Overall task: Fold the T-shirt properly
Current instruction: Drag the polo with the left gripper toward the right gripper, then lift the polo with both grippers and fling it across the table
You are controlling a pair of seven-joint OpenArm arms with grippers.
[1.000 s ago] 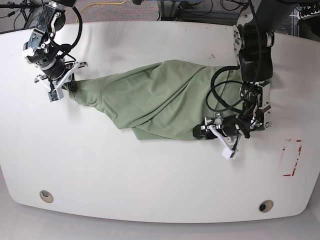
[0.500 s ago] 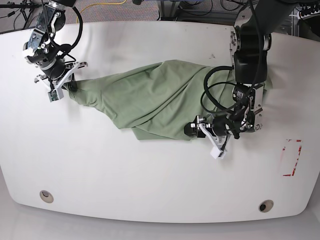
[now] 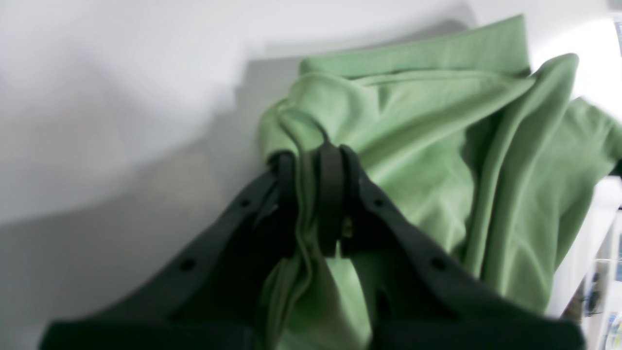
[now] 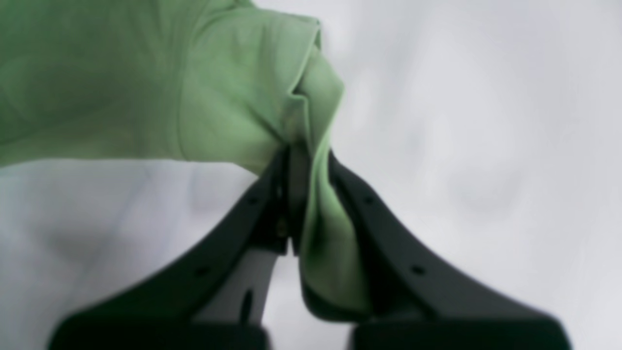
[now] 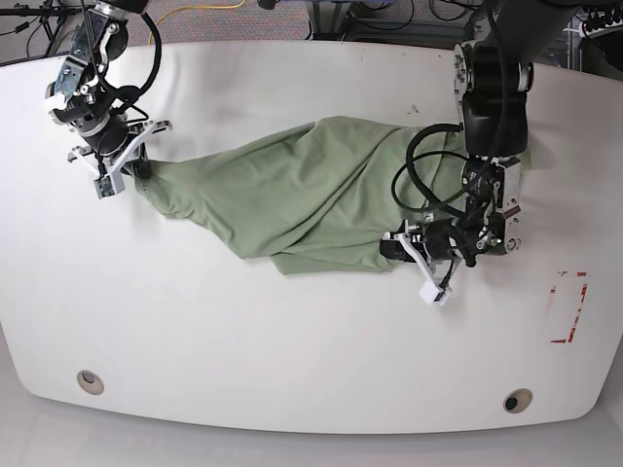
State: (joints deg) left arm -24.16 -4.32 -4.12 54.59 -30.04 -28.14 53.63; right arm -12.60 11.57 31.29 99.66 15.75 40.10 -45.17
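The pale green T-shirt (image 5: 302, 195) lies bunched and stretched across the middle of the white table (image 5: 292, 341). At the right end of the cloth in the base view, my left gripper (image 5: 389, 246) is shut on a fold of its lower edge; the left wrist view shows the T-shirt (image 3: 437, 155) pinched in the left gripper (image 3: 313, 163). My right gripper (image 5: 136, 163) is shut on the T-shirt's far left corner. The right wrist view shows that corner of the T-shirt (image 4: 233, 107) clamped in the right gripper (image 4: 306, 155).
A red marked rectangle (image 5: 568, 306) is on the table at the right. Two round metal grommets (image 5: 90, 380) (image 5: 517, 400) sit near the front edge. Black cables (image 5: 428, 185) loop from the left arm over the shirt.
My left gripper closed on the shirt's lower right fold. The right gripper has held its corner without moving.
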